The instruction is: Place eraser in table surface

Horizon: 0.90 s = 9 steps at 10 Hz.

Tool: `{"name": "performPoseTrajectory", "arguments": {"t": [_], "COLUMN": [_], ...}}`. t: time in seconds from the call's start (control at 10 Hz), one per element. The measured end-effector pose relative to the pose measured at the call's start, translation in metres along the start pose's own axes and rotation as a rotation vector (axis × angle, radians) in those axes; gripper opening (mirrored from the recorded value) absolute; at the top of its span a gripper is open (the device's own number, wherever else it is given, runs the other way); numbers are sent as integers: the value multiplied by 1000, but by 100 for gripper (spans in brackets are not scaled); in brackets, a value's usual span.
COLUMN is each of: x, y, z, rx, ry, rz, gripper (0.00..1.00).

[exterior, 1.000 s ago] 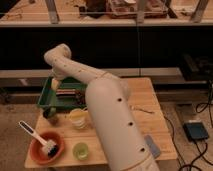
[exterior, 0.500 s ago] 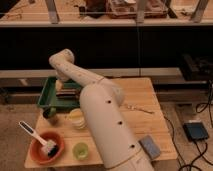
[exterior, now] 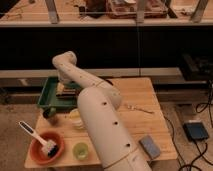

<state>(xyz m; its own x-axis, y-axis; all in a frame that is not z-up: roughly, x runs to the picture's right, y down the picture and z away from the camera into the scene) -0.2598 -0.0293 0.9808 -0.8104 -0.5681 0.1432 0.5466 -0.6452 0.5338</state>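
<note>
My gripper (exterior: 61, 90) is down inside the green tray (exterior: 49, 102) at the back left of the table surface (exterior: 140, 120), a pale wooden plank top. My arm rises from the bottom of the view, bends at the elbow (exterior: 65, 61) and drops to the tray. The eraser is hidden at the gripper's tip; I cannot make it out apart from the gripper and the arm.
An orange bowl (exterior: 36, 150) holding a white brush (exterior: 31, 132) sits at the front left. Beside it are a small green cup (exterior: 81, 150) and a yellow bowl (exterior: 75, 118). A grey-blue block (exterior: 149, 146) lies front right, and a thin utensil (exterior: 138, 107) mid right.
The elbow has dropped and shifted slightly left, and the wrist has come lower over the green tray. The things on the table have not moved.
</note>
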Motion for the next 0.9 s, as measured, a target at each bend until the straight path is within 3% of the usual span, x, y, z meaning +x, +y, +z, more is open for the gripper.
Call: {"name": "performPoseTrajectory", "arguments": {"t": [0.2, 0.6, 0.9], "x": [-2, -19, -26], "y": [-12, -27, -26], "z": [3, 20, 20], "rx": [25, 30, 13], "ry": [-26, -56, -58], "rz": [-22, -30, -21], "gripper": [80, 77, 48]}}
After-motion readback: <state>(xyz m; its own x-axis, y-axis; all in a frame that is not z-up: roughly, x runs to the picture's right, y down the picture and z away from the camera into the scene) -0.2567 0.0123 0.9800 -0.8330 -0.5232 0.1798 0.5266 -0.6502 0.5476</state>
